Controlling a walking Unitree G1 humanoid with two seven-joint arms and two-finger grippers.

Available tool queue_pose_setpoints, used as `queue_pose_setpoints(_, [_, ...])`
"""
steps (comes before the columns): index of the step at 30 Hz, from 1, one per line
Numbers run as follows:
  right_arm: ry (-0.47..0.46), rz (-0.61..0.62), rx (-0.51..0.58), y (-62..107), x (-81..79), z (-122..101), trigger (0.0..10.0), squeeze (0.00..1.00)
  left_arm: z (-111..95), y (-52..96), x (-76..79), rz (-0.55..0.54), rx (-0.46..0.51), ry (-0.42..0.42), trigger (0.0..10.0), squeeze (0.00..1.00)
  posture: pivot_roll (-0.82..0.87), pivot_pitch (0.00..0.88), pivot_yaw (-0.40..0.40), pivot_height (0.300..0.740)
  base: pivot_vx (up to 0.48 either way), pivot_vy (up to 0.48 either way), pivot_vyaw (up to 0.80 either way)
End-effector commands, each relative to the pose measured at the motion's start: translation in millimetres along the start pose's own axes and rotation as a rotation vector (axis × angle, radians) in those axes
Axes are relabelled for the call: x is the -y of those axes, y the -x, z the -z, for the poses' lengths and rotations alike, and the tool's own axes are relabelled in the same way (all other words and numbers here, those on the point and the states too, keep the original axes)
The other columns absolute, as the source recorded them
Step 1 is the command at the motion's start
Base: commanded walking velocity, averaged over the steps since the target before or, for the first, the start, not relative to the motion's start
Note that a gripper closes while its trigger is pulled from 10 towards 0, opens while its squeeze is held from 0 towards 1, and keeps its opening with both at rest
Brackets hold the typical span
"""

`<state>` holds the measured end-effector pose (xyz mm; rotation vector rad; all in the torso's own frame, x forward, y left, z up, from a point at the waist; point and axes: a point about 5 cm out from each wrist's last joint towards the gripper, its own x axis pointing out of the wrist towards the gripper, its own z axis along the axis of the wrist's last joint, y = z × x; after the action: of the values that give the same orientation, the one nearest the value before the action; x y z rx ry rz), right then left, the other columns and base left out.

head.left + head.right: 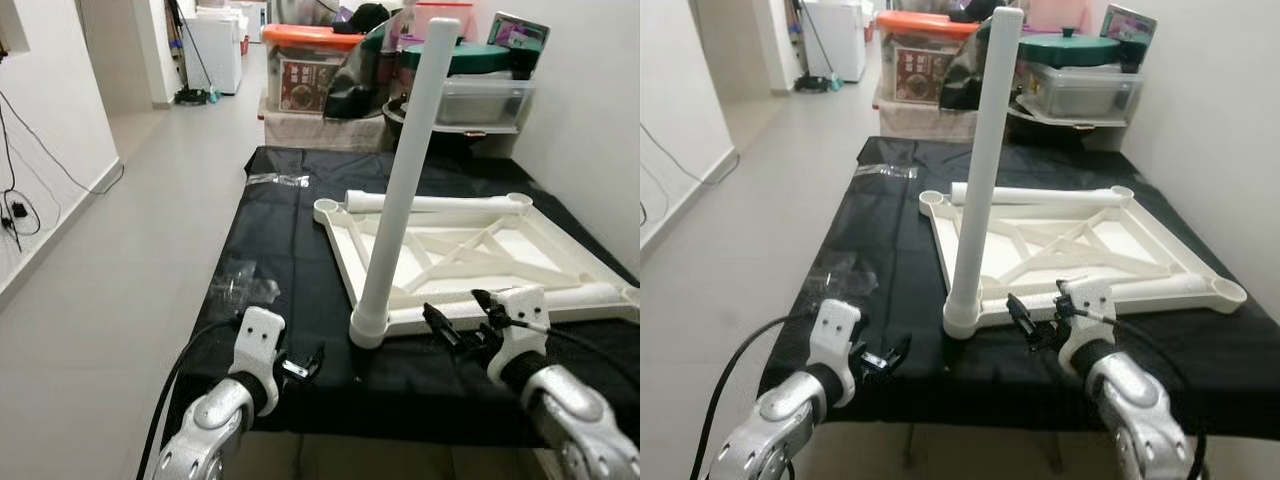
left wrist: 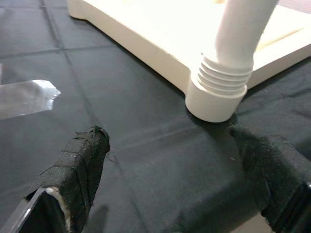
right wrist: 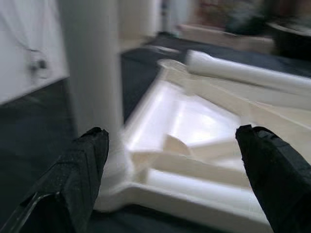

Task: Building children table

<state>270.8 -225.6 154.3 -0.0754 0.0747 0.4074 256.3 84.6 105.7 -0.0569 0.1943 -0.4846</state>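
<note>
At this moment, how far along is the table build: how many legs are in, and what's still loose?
Done: one leg stands upright in the near-left corner socket of the upturned tabletop. In hand: nothing; the left gripper and right gripper are both open near that corner, touching no part. Left: two loose legs, one on the far edge and one on the near edge, and the open far corner sockets.

You get even, soft indoor light in both eye views, bright on the pale floor (image 1: 150, 250) and dull on the black cloth (image 1: 300, 250), with only faint shadows. The white table frame (image 2: 146, 34) blows out to glare in the left wrist view (its ribs are lost). The right wrist view is smeared with blur; the upright leg (image 3: 90, 63) and background boxes are soft.
</note>
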Motion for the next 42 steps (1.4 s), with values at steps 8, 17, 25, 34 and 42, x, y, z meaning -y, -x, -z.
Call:
queue_pose_setpoints(8, [-0.029,-0.294,0.006,-37.6,5.9,-20,10.0,0.0,-1,1.7,10.1,0.09,0.015,-0.035,10.0,0.0,0.11,0.0,-0.096,0.74,0.0,0.0,0.0])
queue_pose_setpoints(17, [-0.032,-0.417,0.037,-61.4,0.0,-34,10.0,0.0,-1,2.3,8.9,0.083,0.013,-0.032,10.0,0.0,0.11,0.0,-0.099,0.74,0.0,0.0,0.0])
queue_pose_setpoints(25, [-0.058,-0.552,0.1,-89.1,-12.4,-52,10.0,0.0,-1,2.3,9.1,0.087,0.015,-0.035,10.0,0.0,0.13,0.0,-0.102,0.74,0.0,0.0,0.0])
queue_pose_setpoints(34, [-0.117,-0.662,0.115,-99.2,-16.3,-59,6.8,0.0,-2,3.4,9.5,0.081,0.016,-0.039,10.0,0.0,0.14,0.0,-0.112,0.74,0.0,0.0,0.0])
queue_pose_setpoints(42, [-0.157,-0.738,0.119,-103.1,-22.4,-56,0.0,0.0,-2,4.8,8.4,0.073,0.013,-0.044,10.0,0.0,0.16,0.0,-0.116,0.74,0.0,0.0,0.0])
